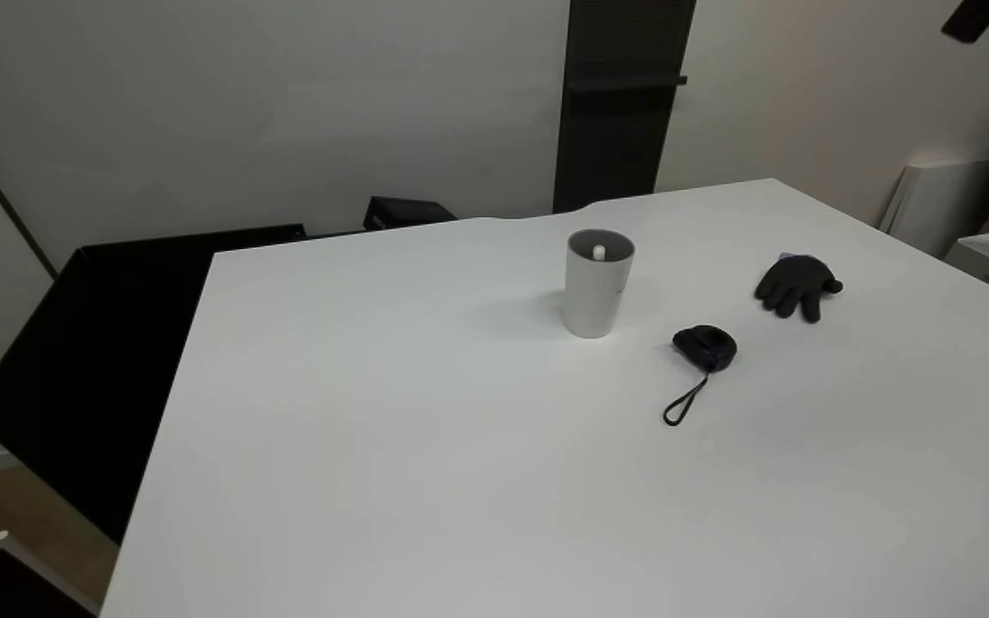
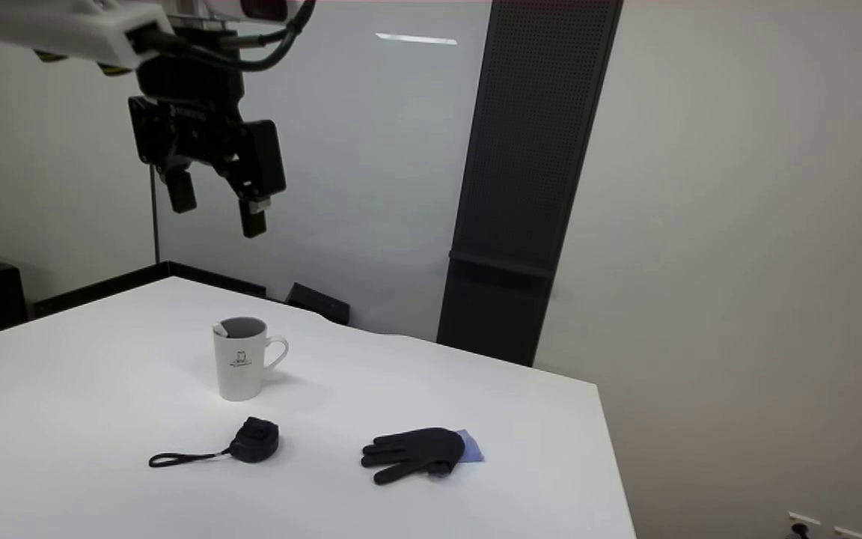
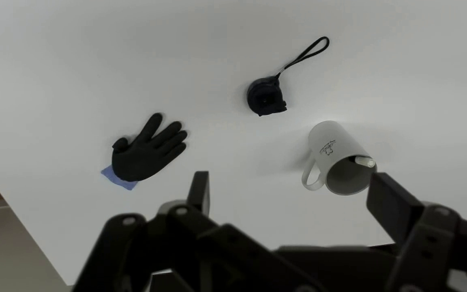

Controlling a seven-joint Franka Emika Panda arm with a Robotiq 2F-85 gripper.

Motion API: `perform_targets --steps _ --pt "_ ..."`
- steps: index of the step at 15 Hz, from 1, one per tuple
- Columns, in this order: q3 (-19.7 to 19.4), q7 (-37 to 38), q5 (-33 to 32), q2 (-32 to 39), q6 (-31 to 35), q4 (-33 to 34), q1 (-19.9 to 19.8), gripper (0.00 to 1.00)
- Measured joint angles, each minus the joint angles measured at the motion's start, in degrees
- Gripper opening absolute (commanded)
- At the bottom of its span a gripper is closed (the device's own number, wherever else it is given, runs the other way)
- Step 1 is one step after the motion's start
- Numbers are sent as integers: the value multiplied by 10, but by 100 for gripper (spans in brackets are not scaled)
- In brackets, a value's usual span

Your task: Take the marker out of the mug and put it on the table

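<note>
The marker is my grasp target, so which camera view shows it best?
The wrist view: it looks into the mug and shows the marker largest, pale end foremost. Both exterior views show only its small pale end at the mug's mouth.

White table [image 1: 357, 412], plain top. In both exterior views: mug [image 1: 595, 296] upright toward far edge, black glove [image 1: 793, 281] with blue piece [image 2: 471, 447] nearest far-right corner, black tape measure [image 1: 708, 349] farther in from far edge.

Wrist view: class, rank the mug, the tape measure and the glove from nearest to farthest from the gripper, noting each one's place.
Nearest to the gripper first:
1. Mug: right of picture centre.
2. Tape measure: upper middle.
3. Glove: left of centre.
</note>
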Motion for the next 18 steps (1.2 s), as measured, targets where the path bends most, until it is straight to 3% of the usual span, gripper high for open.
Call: perform_targets --steps 11,18 --pt "41 9 -189 225 8 160 37 100" --pt "46 12 -257 284 72 176 86 100"
